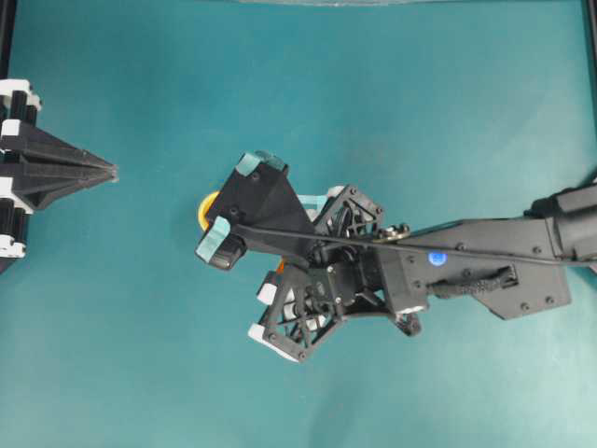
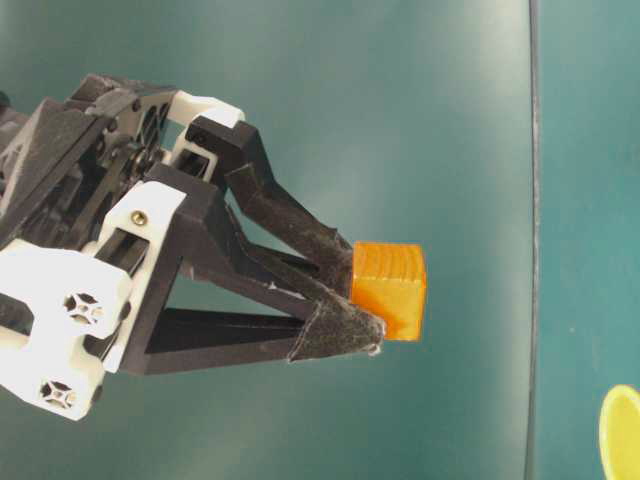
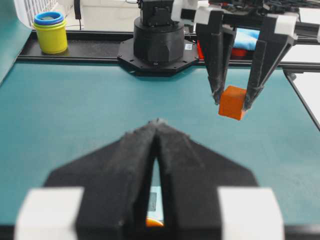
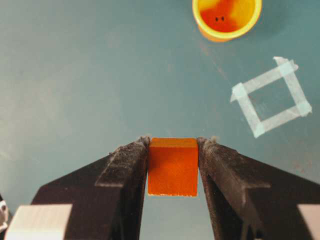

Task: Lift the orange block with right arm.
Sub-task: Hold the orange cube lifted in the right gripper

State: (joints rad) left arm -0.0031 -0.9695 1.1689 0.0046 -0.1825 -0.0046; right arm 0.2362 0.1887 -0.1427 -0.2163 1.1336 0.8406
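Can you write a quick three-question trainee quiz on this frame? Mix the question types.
1. True or false: the orange block rests on the teal table.
2. What does the right gripper hold? A) the yellow cup B) the orange block C) nothing
3. Fill in: the left gripper has its jaws ____.

Key
1. False. The left wrist view shows the block pinched between the right fingers, clear of the table.
2. B. The yellow cup stands alone on the table, near a square of pale tape.
3. Shut. The fingers meet at a point with nothing between them.
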